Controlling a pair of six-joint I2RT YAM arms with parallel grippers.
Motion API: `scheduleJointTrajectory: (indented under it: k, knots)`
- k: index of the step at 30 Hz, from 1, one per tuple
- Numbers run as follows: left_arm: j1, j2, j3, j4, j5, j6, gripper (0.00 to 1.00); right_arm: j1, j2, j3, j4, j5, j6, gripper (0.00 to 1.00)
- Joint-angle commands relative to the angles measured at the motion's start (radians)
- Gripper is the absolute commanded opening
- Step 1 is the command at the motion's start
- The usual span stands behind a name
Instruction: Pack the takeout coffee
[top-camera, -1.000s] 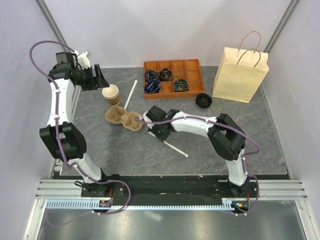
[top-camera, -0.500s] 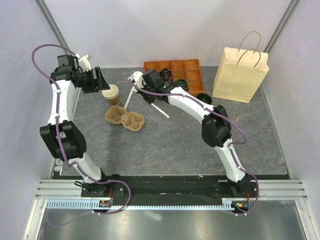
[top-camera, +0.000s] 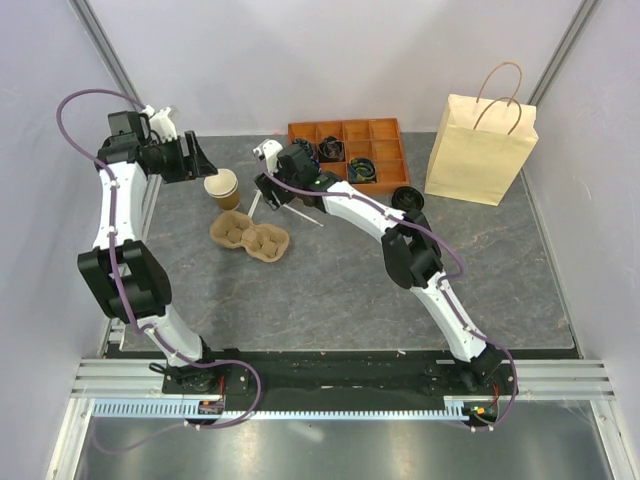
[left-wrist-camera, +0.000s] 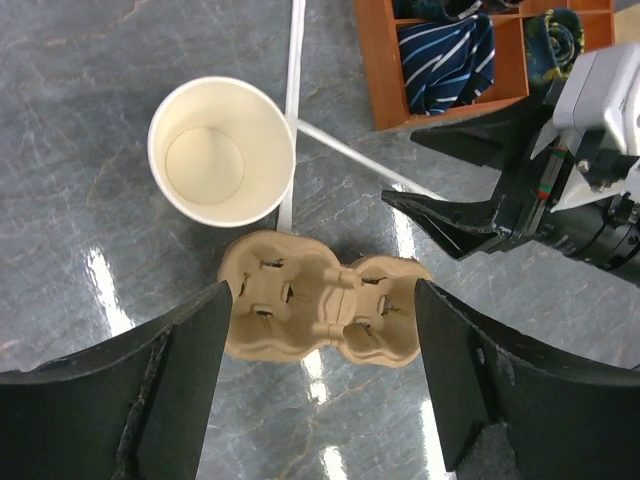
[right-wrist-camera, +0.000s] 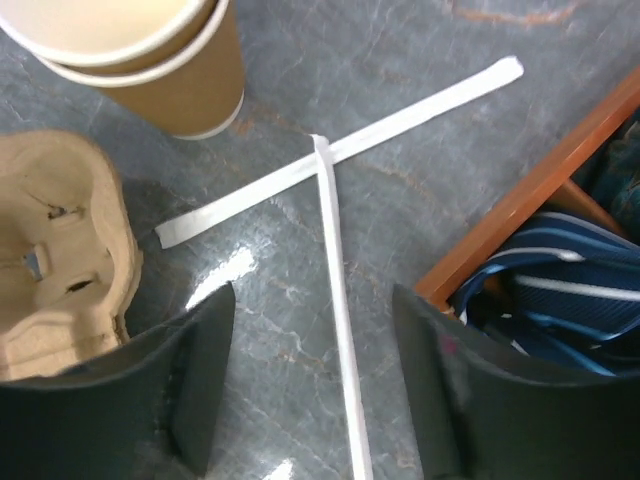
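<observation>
The takeout coffee is out of view. A lidless brown paper cup (top-camera: 222, 188) (left-wrist-camera: 220, 150) (right-wrist-camera: 150, 60) stands upright at the back left, cream inside. My left gripper (top-camera: 195, 155) (left-wrist-camera: 322, 295) hangs open above the cup and the tan pulp carrier (top-camera: 250, 237) (left-wrist-camera: 320, 310), holding nothing. My right gripper (top-camera: 270, 190) (right-wrist-camera: 312, 300) is open low over the table, just right of the cup. A white wrapped straw (right-wrist-camera: 340, 330) (top-camera: 300, 213) lies on the table between its fingers, its end touching a second straw (right-wrist-camera: 340, 150) (top-camera: 258, 195).
A black lid (top-camera: 407, 199) lies on the table left of the upright paper bag (top-camera: 480, 150) at the back right. An orange compartment tray (top-camera: 390, 130) with dark bundles sits at the back centre, close to my right gripper.
My right arm swung from mid-table to the back left beside the cup, carrying the straw. Its jaws then opened and the straw now lies on the table. The left gripper barely moved.
</observation>
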Motion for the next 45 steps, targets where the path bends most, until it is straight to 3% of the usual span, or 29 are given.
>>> scheduleJointTrajectory:
  k: [1,5,8,14,17,25,45]
  knots:
    - [-0.034,0.017,0.047,-0.021,-0.023,0.133,0.81,-0.006,-0.055,0.056,0.094,-0.028,0.064,0.76]
    - [-0.105,0.072,0.116,-0.102,-0.169,0.237,0.79,-0.015,-0.175,-0.004,0.076,-0.088,0.126,0.84]
    - [-0.126,0.1,0.149,-0.134,-0.168,0.274,0.76,-0.031,-0.296,-0.095,0.052,-0.117,0.132,0.9]
    - [-0.223,0.157,0.186,-0.133,-0.382,0.357,0.54,-0.09,-0.521,-0.299,-0.051,-0.203,0.144,0.98]
    - [-0.235,0.196,0.216,-0.136,-0.421,0.362,0.52,-0.103,-0.572,-0.379,-0.105,-0.216,0.12,0.98]
    - [-0.248,0.256,0.227,-0.135,-0.484,0.38,0.49,-0.112,-0.595,-0.414,-0.154,-0.249,0.13,0.98]
    - [-0.295,0.345,0.267,-0.122,-0.47,0.388,0.43,-0.12,-0.526,-0.356,-0.15,-0.267,0.17,0.98]
